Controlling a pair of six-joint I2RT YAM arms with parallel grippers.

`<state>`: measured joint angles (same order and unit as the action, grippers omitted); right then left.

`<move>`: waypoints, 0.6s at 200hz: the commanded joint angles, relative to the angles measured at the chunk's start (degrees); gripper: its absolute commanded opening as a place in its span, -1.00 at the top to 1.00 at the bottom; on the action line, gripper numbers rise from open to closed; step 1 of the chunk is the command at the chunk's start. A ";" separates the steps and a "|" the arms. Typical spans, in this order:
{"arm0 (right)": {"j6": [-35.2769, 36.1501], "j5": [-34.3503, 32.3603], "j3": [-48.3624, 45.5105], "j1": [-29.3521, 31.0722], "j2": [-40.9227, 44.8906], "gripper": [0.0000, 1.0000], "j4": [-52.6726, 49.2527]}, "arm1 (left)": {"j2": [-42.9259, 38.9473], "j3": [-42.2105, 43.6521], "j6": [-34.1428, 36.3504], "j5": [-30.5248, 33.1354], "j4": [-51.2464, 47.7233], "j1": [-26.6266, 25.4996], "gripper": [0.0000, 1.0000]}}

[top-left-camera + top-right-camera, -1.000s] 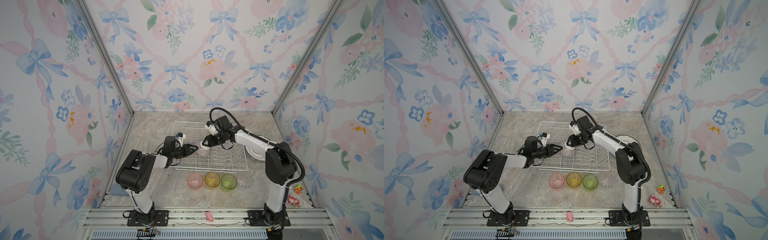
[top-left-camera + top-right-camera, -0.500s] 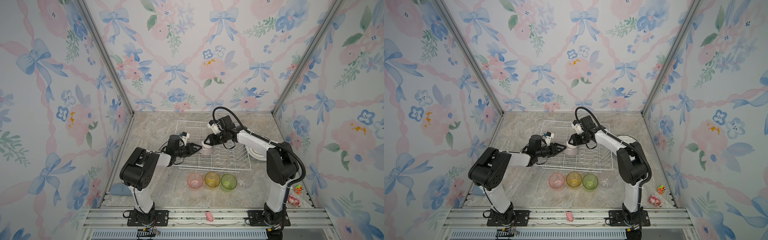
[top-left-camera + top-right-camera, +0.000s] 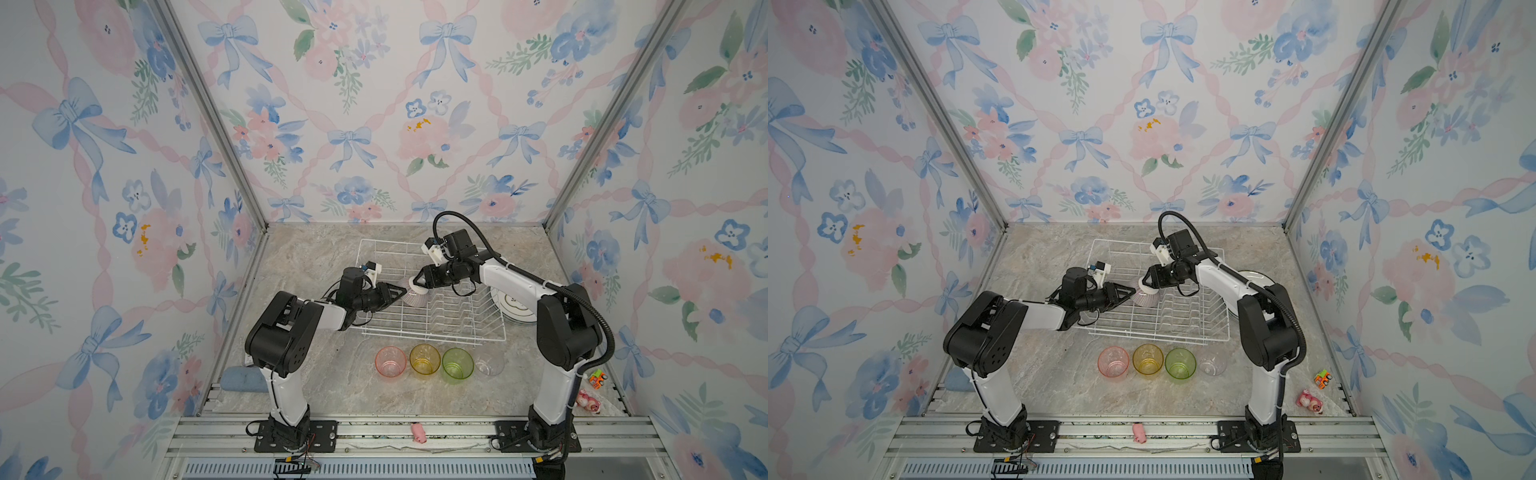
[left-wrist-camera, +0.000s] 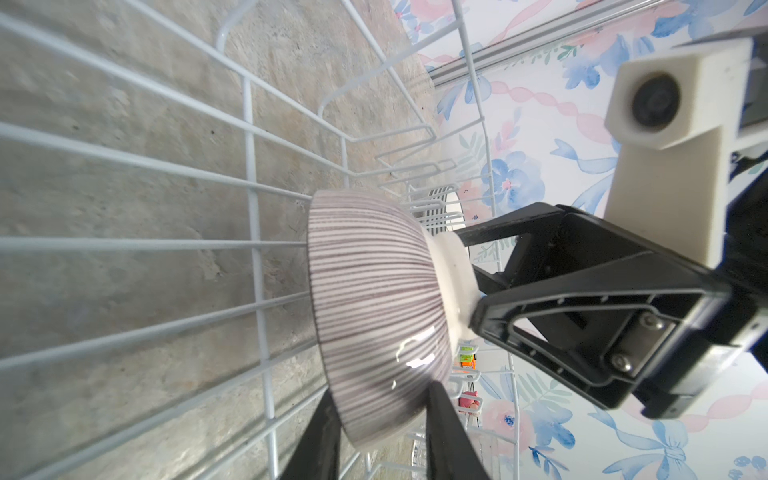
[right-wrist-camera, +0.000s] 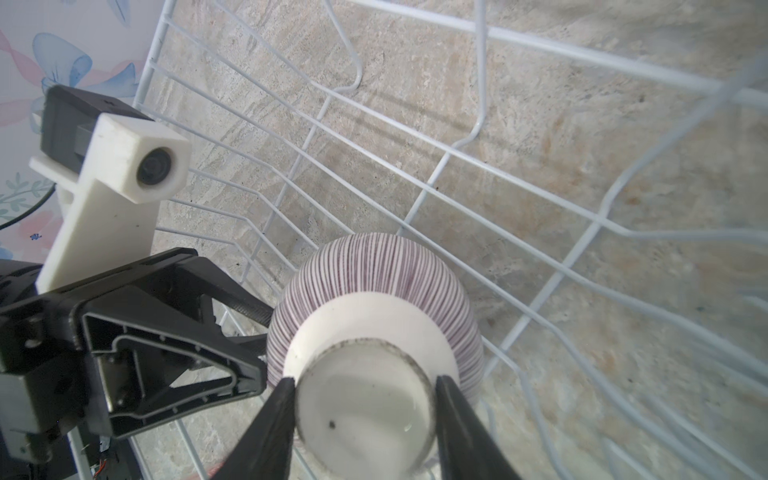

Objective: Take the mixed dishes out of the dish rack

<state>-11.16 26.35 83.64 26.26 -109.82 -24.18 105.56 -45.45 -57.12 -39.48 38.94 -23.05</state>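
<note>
a: where is the bowl [image 3: 413, 296] found?
b: at the middle of the frame in both top views, mouth down and foot up, over the left part of the dish rack [image 3: 432, 332]. its white foot is clamped by the right hand [image 5: 365, 379]. its wall near the rim is straddled by the left hand [image 4: 380, 392]; whether it is pressed yet cannot be told.
a: how is it judged to handle?
b: stiff, glazed, likely slippery and easily chipped, with some weight. the foot is a small hold; a pinch across the rim is judged firmer.
a: and the containers?
b: no other dish is seen in the rack. four tumblers [image 3: 424, 360] stand upright and empty in a row on the table [image 3: 332, 374], lower middle. plates [image 3: 513, 309] are stacked right of the rack.
</note>
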 commanded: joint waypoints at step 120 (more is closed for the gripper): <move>0.16 2.53 -2.99 1.39 -0.07 0.67 -3.78 | -0.79 -8.15 1.14 -3.73 3.21 -6.06 0.53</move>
<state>-10.94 24.18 83.29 25.85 -109.71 -21.67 105.60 -49.08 -57.28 -44.27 34.26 -29.39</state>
